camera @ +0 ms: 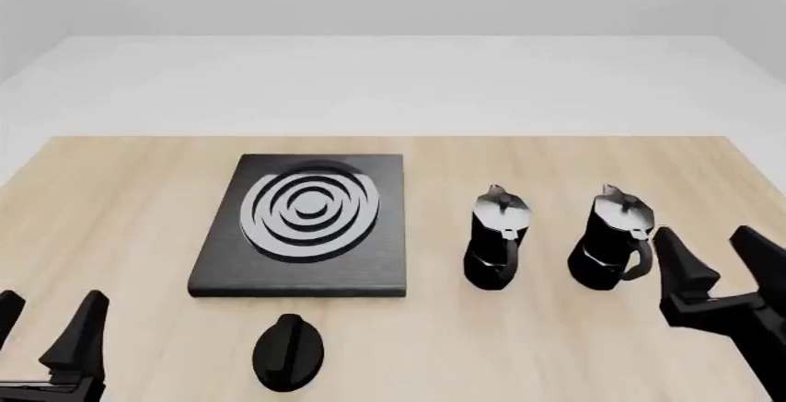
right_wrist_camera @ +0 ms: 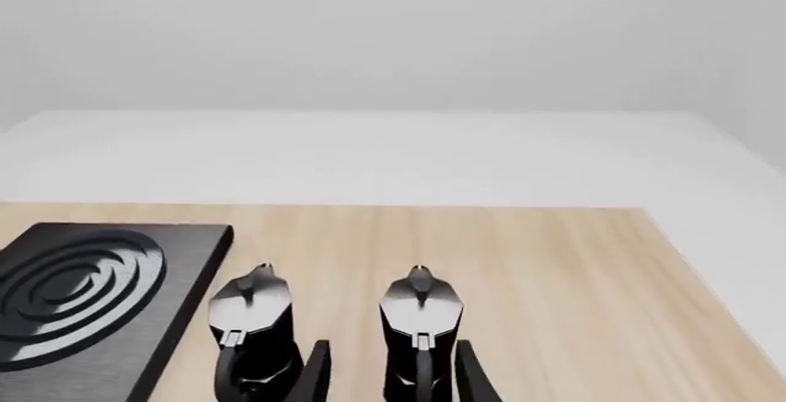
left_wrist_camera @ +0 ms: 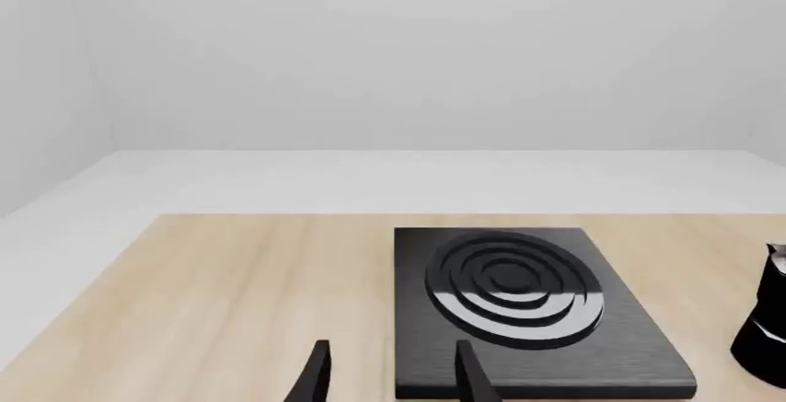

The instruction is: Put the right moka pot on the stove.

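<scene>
The right moka pot (camera: 610, 241), black and faceted with a silvery lid, stands upright on the table right of its twin (camera: 496, 239). The stove (camera: 307, 223), a black slab with silver rings, lies left of both pots. My right gripper (camera: 719, 250) is open, just right of and nearer than the right pot, not touching it. In the right wrist view the right pot (right_wrist_camera: 421, 328) stands in line with the open fingers (right_wrist_camera: 470, 376), the twin (right_wrist_camera: 252, 333) beside it. My left gripper (camera: 47, 321) is open and empty at the front left. The stove also shows in the left wrist view (left_wrist_camera: 528, 310).
A black round knob (camera: 289, 351) lies on the table in front of the stove. The wooden table (camera: 123, 190) ends at a white floor behind. A pot's edge (left_wrist_camera: 768, 324) shows at the left wrist view's border.
</scene>
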`<state>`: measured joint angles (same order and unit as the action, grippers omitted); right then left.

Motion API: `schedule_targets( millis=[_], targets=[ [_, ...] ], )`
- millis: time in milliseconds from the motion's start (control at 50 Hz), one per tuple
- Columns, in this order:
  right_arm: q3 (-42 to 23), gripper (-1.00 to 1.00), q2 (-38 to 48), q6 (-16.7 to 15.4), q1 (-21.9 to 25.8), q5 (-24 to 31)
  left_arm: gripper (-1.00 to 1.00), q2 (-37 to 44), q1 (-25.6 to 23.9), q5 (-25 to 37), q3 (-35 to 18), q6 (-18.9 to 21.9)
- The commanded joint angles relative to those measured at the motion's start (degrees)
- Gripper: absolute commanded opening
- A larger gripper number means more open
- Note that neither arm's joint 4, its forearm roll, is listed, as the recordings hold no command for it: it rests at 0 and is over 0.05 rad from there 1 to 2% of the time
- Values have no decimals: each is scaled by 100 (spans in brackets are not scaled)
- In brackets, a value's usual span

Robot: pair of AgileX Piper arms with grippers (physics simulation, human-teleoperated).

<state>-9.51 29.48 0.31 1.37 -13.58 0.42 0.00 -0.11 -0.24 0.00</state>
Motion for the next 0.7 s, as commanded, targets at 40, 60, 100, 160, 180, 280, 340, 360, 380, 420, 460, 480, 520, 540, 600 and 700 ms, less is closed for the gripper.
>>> schedule_targets(
  millis=[40, 60, 100, 160, 180, 280, 340, 360, 380, 420, 460, 480, 520, 540, 600, 700],
  targets=[
    [-237, 100, 978, 153, 96, -577, 100, 0, 0, 0, 0, 0],
    [-271, 100, 1122, 176, 104, -688, 100, 0, 0, 0, 0, 0],
    [-273, 100, 1252, 152, 79, -789, 100, 0, 0, 0, 0, 0],
    [-279, 100, 1526, 113, 21, -986, 100, 0, 0, 0, 0, 0],
    [-284, 100, 1629, 126, 36, -1044, 100, 0, 0, 0, 0, 0],
    [-293, 100, 1981, 183, -29, -1320, 100, 0, 0, 0, 0, 0],
    [-268, 100, 2125, 170, -51, -1453, 100, 0, 0, 0, 0, 0],
    [-267, 100, 2126, 170, -51, -1455, 100, 0, 0, 0, 0, 0],
    [-276, 100, 2183, 155, -74, -1464, 100, 0, 0, 0, 0, 0],
    [-280, 100, 2195, 198, -89, -1461, 100, 0, 0, 0, 0, 0],
    [-280, 100, 2270, 161, -108, -1489, 100, 0, 0, 0, 0, 0],
    [-259, 100, 2325, 186, -126, -1537, 100, 0, 0, 0, 0, 0],
    [-241, 100, 2370, 197, -151, -1580, 100, 0, 0, 0, 0, 0],
    [-225, 100, 2403, 198, -153, -1617, 100, 0, 0, 0, 0, 0],
    [-201, 100, 2513, 214, -149, -1727, 100, 0, 0, 0, 0, 0],
    [-165, 100, 2896, 263, -157, -2035, 100, 0, 0, 0, 0, 0]
  ],
)
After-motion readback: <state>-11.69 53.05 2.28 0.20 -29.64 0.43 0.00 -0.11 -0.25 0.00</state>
